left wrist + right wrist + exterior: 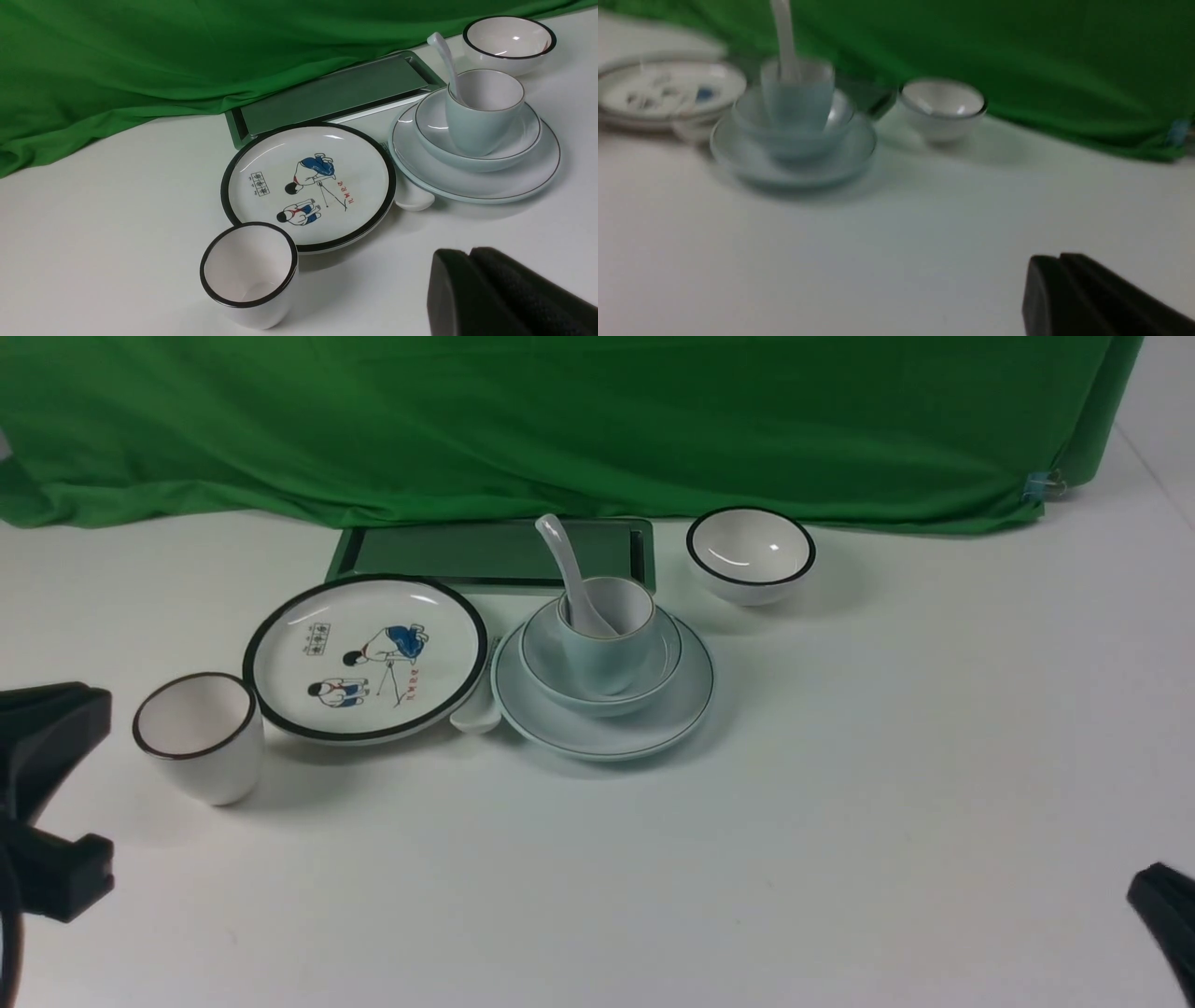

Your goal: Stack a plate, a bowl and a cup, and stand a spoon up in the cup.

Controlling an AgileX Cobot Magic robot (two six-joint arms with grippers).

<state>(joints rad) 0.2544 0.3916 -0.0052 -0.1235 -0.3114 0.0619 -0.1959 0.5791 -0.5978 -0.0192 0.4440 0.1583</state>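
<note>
Left pincer (pixel 468 254), right pincer (pixel 1059 260) pressed together, spare spoon (pixel 476 714) between cartoon plate (pixel 364 658) and plate (pixel 607 735)

spoon (pixel 561 556) in cup (pixel 611 658), cup in bowl (pixel 668 651), bowl on plate (pixel 658 719), cartoon plate (pixel 448 644) just left of stack

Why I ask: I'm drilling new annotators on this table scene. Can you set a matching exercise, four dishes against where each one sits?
Things
1. glossy white ceramic soup spoon
2. small handleless pale-blue cup
3. round black-rimmed plate with cartoon figures
4. small deep white bowl with a bold black rim

Places
A. sits in the wide shallow pale-blue bowl
B. stands alone, rightmost dish in the front view
C. stands in the cup, handle up
D. beside the white dark-rimmed cup

Pairs: 1-C, 2-A, 3-D, 4-B.
</note>
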